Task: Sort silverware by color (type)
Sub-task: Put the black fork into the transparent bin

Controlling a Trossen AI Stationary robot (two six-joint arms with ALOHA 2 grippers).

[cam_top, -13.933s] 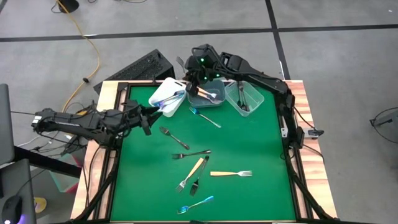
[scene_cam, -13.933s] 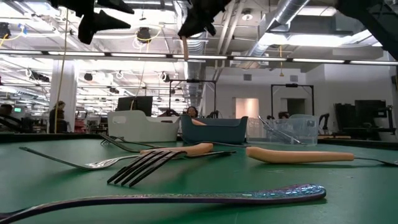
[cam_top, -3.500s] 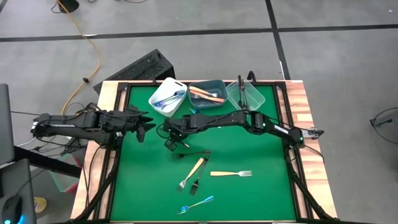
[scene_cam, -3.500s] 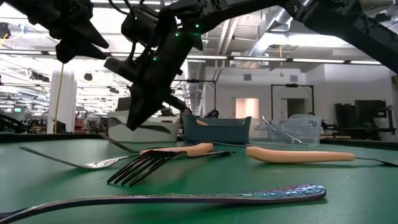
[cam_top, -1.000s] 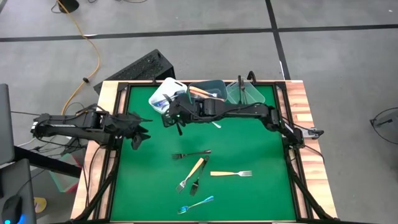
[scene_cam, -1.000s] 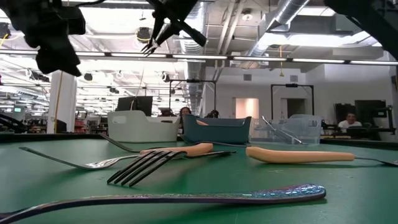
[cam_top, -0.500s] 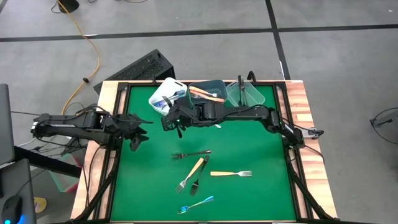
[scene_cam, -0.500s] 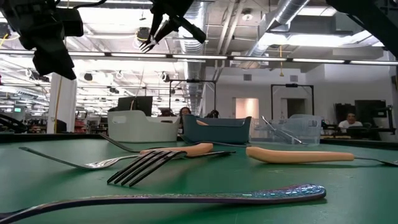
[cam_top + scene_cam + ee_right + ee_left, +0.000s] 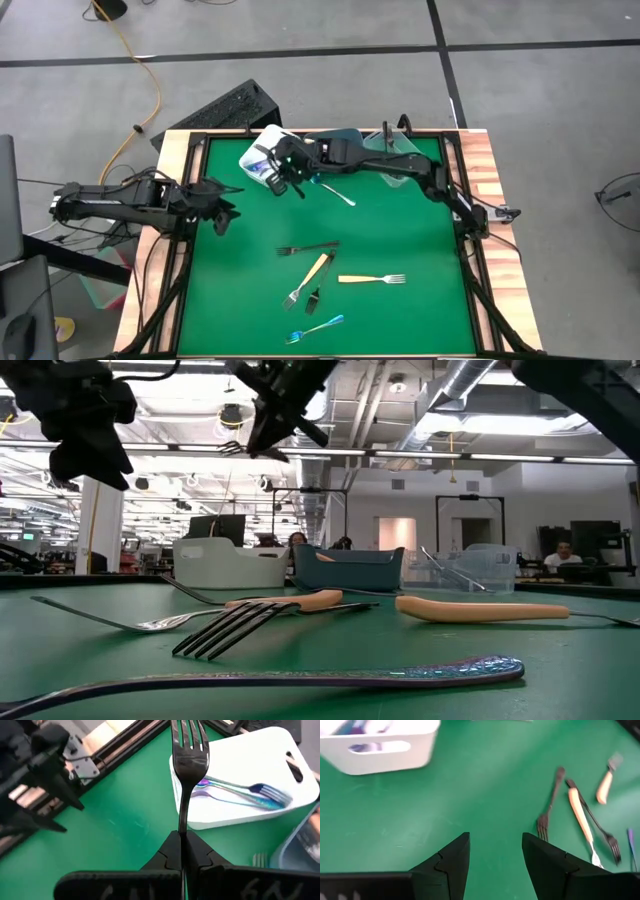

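Right jaws (image 9: 181, 851) are pinched tight on the thin stem of a dark metal fork (image 9: 187, 750) — 4 tines pointing away from the wrist, head glossy and near black. It hangs in the air at the near edge of the white bin (image 9: 262, 152), where blue-purple iridescent utensils (image 9: 240, 790) already lie side by side. Next along the back of the counter (image 9: 400, 230) sit the grey-blue bin (image 9: 345, 570) and the clear bin (image 9: 395, 150).

Left jaws (image 9: 495, 865) stand partly open with nothing between them, hovering over bare green near the counter's left side.

Down the middle, loose pieces: a dark fork (image 9: 305, 247), an orange-handled fork (image 9: 310, 275) crossing another dark one (image 9: 317, 293), a second orange-handled fork (image 9: 372, 279) just beside — and a blue iridescent fork (image 9: 315, 328) nearest the front edge.
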